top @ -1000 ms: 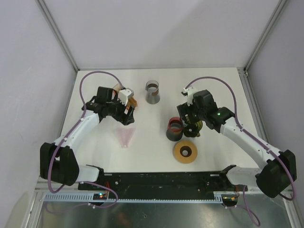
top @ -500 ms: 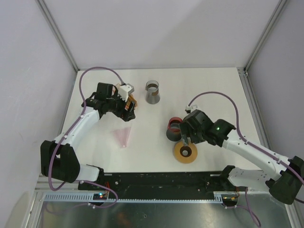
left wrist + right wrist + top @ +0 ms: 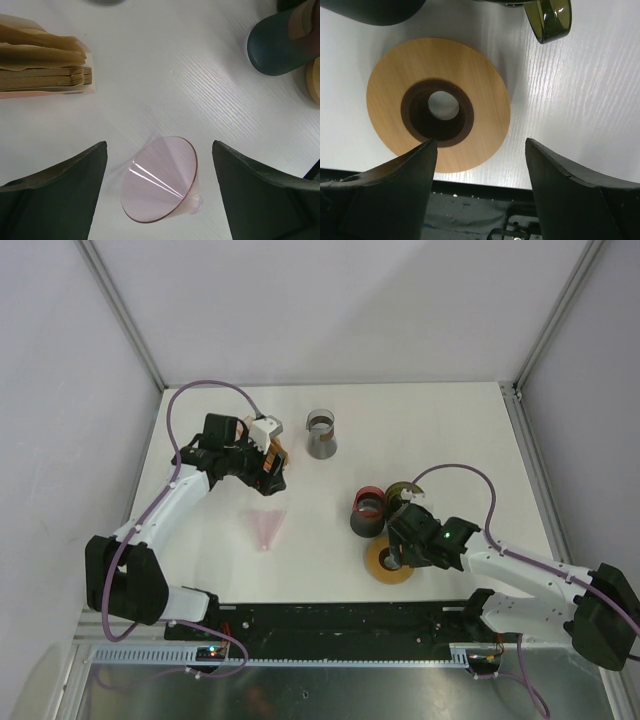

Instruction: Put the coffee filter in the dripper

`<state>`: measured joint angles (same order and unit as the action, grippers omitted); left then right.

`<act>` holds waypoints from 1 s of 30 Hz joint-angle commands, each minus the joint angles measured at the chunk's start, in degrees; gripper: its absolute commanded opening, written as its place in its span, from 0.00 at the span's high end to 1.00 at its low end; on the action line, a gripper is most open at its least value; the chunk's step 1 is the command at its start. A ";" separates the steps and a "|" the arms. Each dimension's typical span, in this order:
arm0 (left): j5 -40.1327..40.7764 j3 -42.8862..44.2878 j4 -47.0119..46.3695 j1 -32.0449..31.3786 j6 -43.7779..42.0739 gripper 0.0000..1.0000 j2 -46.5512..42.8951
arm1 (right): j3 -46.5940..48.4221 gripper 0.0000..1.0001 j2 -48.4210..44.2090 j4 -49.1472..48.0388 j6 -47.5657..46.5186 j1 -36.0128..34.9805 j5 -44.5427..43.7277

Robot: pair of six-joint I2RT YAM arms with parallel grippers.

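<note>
The coffee filters [image 3: 45, 65] are a stack of brown paper in a pink holder, at the upper left of the left wrist view. In the top view the left arm covers most of the stack [image 3: 281, 453]. The dripper [image 3: 160, 180] is a clear pink cone lying on its side on the table [image 3: 265, 527]. My left gripper [image 3: 159, 147] hangs open above the dripper's rim, holding nothing, just in front of the stack [image 3: 268, 472]. My right gripper [image 3: 480, 142] is open and empty over a wooden ring [image 3: 438, 105] near the front edge [image 3: 398, 548].
A dark mug [image 3: 367, 513] stands behind the wooden ring [image 3: 390, 562], with a dark olive translucent piece [image 3: 550, 20] beside it. A grey glass beaker [image 3: 321, 433] stands at the back centre. The black base rail [image 3: 330, 620] runs along the near edge.
My right arm has swung from beside the mug toward the near edge and now hovers over the wooden ring. My left gripper shifted slightly back toward the filter stack, then held still.
</note>
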<state>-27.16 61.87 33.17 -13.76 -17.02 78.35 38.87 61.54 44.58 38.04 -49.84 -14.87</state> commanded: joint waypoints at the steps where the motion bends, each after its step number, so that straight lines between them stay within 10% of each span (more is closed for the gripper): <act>1: -1.15 1.89 -0.31 -0.22 -0.55 0.09 -1.11 | -2.54 0.26 0.45 -7.92 3.88 -0.50 -3.19; 30: -0.54 1.70 -0.36 -0.22 -0.89 0.09 -1.26 | -7.40 0.40 8.68 -13.68 0.65 1.79 -1.96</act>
<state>-27.14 61.87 33.17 -13.76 -17.04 78.32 32.29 68.64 31.73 38.98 -48.25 -16.91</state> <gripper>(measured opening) 0.910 0.594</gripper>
